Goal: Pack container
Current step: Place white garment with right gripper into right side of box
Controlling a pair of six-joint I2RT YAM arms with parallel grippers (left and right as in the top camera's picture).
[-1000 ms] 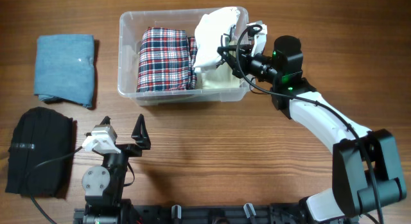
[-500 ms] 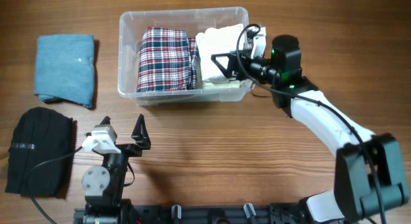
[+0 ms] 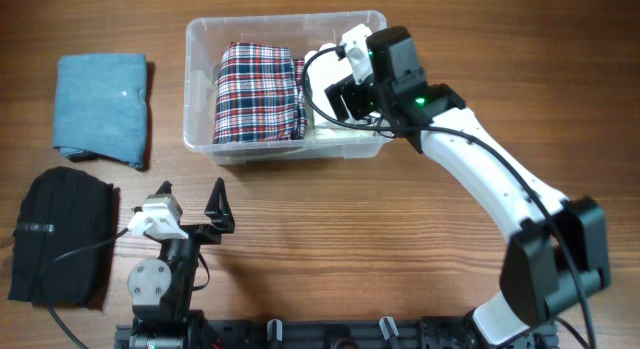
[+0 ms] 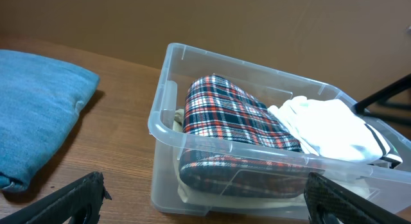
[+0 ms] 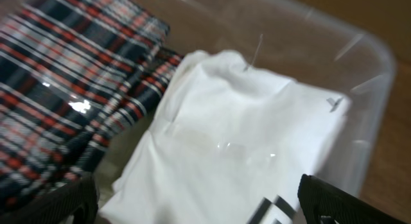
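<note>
The clear container (image 3: 200, 139) stands at the back of the table with a folded plaid cloth (image 3: 258, 94) in its left half and a folded white cloth (image 3: 318, 69) in its right half. My right gripper (image 3: 337, 91) hovers open just over the white cloth (image 5: 237, 140), which lies loose under the spread fingers (image 5: 340, 198). The plaid cloth (image 5: 64, 89) is to its left. My left gripper (image 3: 192, 204) rests open near the front edge, facing the container (image 4: 257, 150) with nothing between its fingers (image 4: 70, 201). Much of the white cloth is hidden by the right gripper in the overhead view.
A folded blue cloth (image 3: 100, 107) lies left of the container. A black cloth (image 3: 58, 237) lies at the front left, beside the left arm's base. The blue cloth (image 4: 32, 121) also shows in the left wrist view.
The right gripper opened and let go of the white cloth, which settled into the container's right half. The right arm swung left over the container. The left arm stayed still.
</note>
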